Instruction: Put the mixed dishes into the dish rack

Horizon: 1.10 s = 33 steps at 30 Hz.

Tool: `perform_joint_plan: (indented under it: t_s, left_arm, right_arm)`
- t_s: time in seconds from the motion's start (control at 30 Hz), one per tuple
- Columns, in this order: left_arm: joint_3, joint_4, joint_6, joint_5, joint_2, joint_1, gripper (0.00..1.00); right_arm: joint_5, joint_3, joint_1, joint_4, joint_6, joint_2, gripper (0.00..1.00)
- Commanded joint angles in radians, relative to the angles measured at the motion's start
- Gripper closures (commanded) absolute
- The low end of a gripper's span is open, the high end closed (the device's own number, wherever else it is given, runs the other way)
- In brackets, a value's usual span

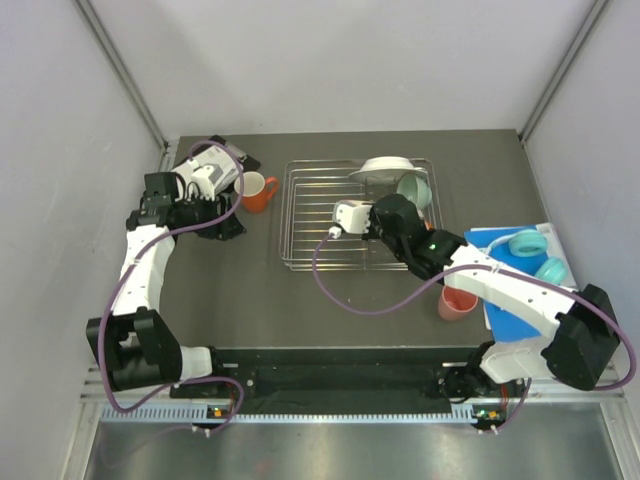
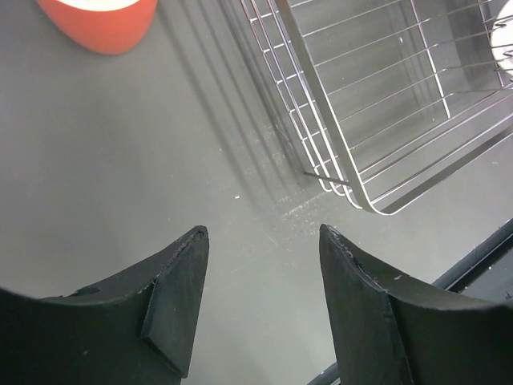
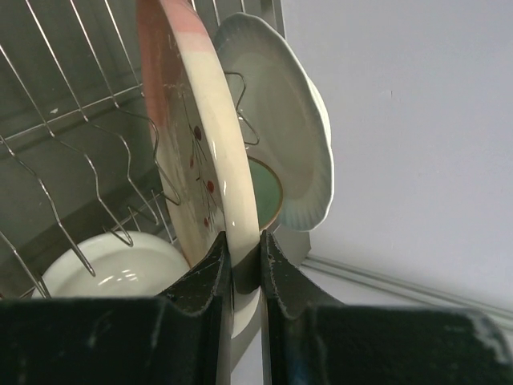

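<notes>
Currently: right end effector [image 3: 244,250] clamped on the pink-and-cream plate [image 3: 200,152] at the dish rack [image 1: 312,222].
Plate held upright by its rim among the rack wires; white plate with pale blue rim [image 3: 300,136] stands just behind it, mint green bowl [image 3: 264,195] showing in the gap between them. Left end effector [image 2: 260,234]: jaws parted, holding nothing, above bare surface [image 2: 120,160] beside a rack corner. Orange handled mug [image 1: 258,192] on surface, left of rack; salmon-pink cup [image 1: 457,302] on surface, near right of rack.
</notes>
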Motion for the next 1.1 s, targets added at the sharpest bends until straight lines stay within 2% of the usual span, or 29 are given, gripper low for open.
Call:
perform_joint_plan:
  t_s: [0.0, 0.03, 0.07, 0.13, 0.17, 0.2, 0.27, 0.67, 0.8, 0.83, 0.9, 1.07]
  left_arm:
    - [0.009, 0.042, 0.013, 0.024, 0.001, 0.004, 0.37]
    - [0.008, 0.040, 0.014, 0.022, 0.001, 0.003, 0.37]
    - [0.008, 0.042, 0.016, 0.024, 0.002, 0.003, 0.37]
    - [0.006, 0.045, 0.017, 0.022, 0.004, 0.004, 0.37]
    - [0.006, 0.045, 0.017, 0.022, 0.007, 0.003, 0.37]
    - [0.005, 0.049, 0.017, 0.021, 0.008, 0.004, 0.36]
    - [0.006, 0.057, 0.016, 0.018, 0.014, 0.003, 0.36]
    - [0.025, 0.115, -0.006, -0.022, 0.040, 0.003, 0.36]
    - [0.028, 0.184, -0.027, -0.070, 0.065, 0.001, 0.37]
    - [0.037, 0.200, -0.033, -0.091, 0.082, 0.004, 0.37]
    - [0.052, 0.241, -0.049, -0.117, 0.103, 0.004, 0.37]
    - [0.109, 0.377, -0.143, -0.208, 0.203, 0.003, 0.38]
  right_arm:
    - [0.039, 0.020, -0.020, 0.085, 0.115, 0.006, 1.00]
    - [0.045, 0.022, -0.022, 0.077, 0.127, 0.009, 1.00]
    - [0.050, 0.022, -0.022, 0.067, 0.136, 0.012, 0.88]
    - [0.062, 0.016, -0.020, 0.039, 0.161, 0.010, 0.74]
    - [0.064, 0.013, -0.022, 0.031, 0.172, 0.009, 0.57]
    - [0.064, 0.009, -0.022, 0.013, 0.191, 0.007, 0.54]
    - [0.061, 0.008, -0.022, -0.004, 0.215, 0.001, 0.50]
    - [0.062, 0.051, 0.000, -0.143, 0.333, -0.063, 0.47]
    - [0.058, 0.081, 0.012, -0.216, 0.377, -0.102, 0.36]
    - [0.056, 0.085, 0.015, -0.228, 0.385, -0.109, 0.29]
    - [0.059, 0.104, 0.030, -0.261, 0.412, -0.140, 0.01]
    - [0.041, 0.164, 0.069, -0.295, 0.478, -0.227, 0.00]
